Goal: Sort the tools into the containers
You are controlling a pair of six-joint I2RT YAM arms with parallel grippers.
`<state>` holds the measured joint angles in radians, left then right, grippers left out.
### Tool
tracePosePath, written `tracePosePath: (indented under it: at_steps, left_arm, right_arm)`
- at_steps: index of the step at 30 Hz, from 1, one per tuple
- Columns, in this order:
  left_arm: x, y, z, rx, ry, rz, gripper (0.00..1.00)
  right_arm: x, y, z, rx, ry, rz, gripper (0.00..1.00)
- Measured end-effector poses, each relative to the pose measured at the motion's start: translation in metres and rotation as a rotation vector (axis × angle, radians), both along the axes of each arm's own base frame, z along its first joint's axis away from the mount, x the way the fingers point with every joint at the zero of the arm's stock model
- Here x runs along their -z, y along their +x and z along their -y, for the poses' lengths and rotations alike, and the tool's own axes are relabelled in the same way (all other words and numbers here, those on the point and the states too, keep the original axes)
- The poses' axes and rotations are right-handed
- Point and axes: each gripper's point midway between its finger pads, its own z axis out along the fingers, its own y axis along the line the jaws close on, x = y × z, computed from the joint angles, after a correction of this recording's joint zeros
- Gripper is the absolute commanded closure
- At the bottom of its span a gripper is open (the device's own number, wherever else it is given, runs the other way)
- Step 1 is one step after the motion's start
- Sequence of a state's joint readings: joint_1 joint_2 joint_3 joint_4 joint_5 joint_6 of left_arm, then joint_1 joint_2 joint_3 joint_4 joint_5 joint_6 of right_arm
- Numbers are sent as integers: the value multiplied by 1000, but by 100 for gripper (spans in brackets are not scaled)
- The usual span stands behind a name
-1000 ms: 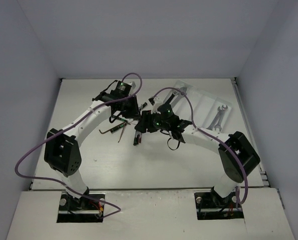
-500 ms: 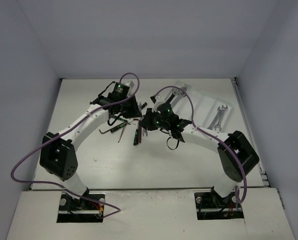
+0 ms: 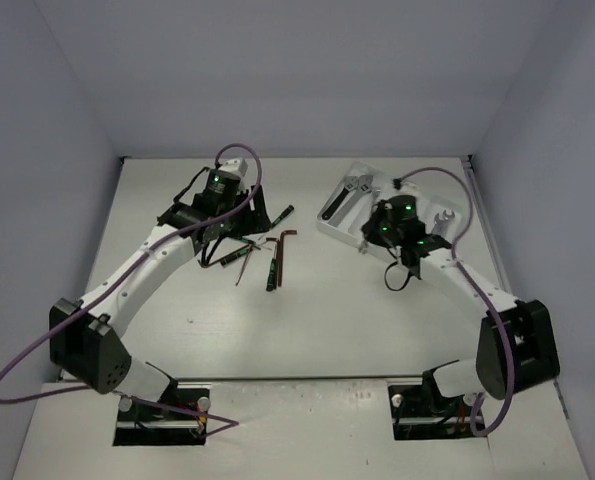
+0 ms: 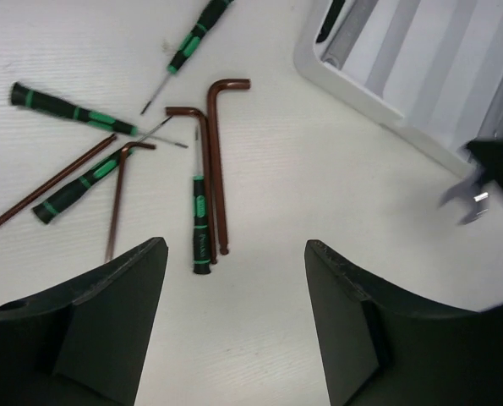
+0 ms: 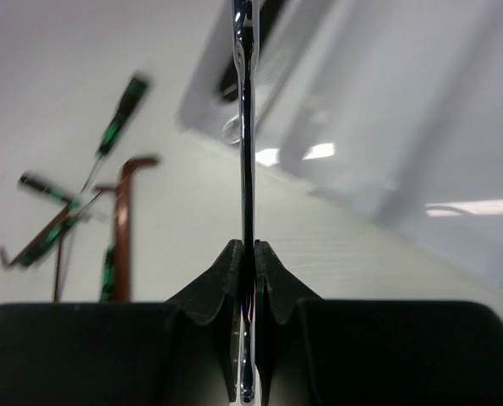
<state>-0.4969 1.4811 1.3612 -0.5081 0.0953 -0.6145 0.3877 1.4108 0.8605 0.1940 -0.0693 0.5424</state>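
The right gripper [image 5: 247, 251] had its jaws pressed onto the flat faces of a silver open-end wrench [image 5: 246, 127]. They gripped it near its lower end, so the bar stood edge-on and ran toward 12 o'clock in the right wrist view. I judged it stiff, thin and light but slick. Held that low on the shank it could pivot between the pads, so I would have taken it nearer the middle. It hung clear of the counter [image 5: 361, 254] at the near rim of the tray [image 5: 202, 108], not yet in a compartment.

The left gripper [image 4: 234, 262] hovered over the counter with its jaws spread and empty. Just past them, toward 11 o'clock, lay the screwdrivers [image 4: 198, 224] and hex keys [image 4: 217, 161], crossing one another. Those looked thin and apt to roll, so I judged mid-shaft the best place to take them.

From above, the left arm stretched from 7 o'clock out toward 11. The right arm folded at an elbow near 4 o'clock, with its wrist at 3 o'clock over the tray. An adjustable wrench [image 3: 343, 195] lay in the tray's leftmost compartment.
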Motion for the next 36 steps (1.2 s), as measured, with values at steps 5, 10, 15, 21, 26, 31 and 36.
tracePosePath:
  at_steps: [5, 10, 15, 21, 26, 31, 36]
  left_arm:
    - [8, -21, -35, -30, 116, 37, 36]
    - [33, -49, -67, -40, 234, 16, 33]
    - [32, -73, -92, -49, 287, 51, 26]
    - [13, -85, -105, -66, 285, 128, 21]
    - [18, -95, -114, -72, 302, 124, 17]
    - [24, -103, -121, -82, 318, 118, 17]
    - [33, -108, -128, -91, 342, 100, 17]
  right_arm:
    - [-12, 14, 141, 363, -84, -10, 100]
    - [14, 1, 220, 543, -149, -125, 98]
    - [53, 11, 238, 558, -172, -257, 88]
    - [76, 29, 241, 536, -189, -320, 56]
    - [66, 41, 241, 534, -200, -284, 54]
    - [43, 44, 199, 432, -253, -223, 54]
    - [-4, 49, 80, 183, -241, -73, 56]
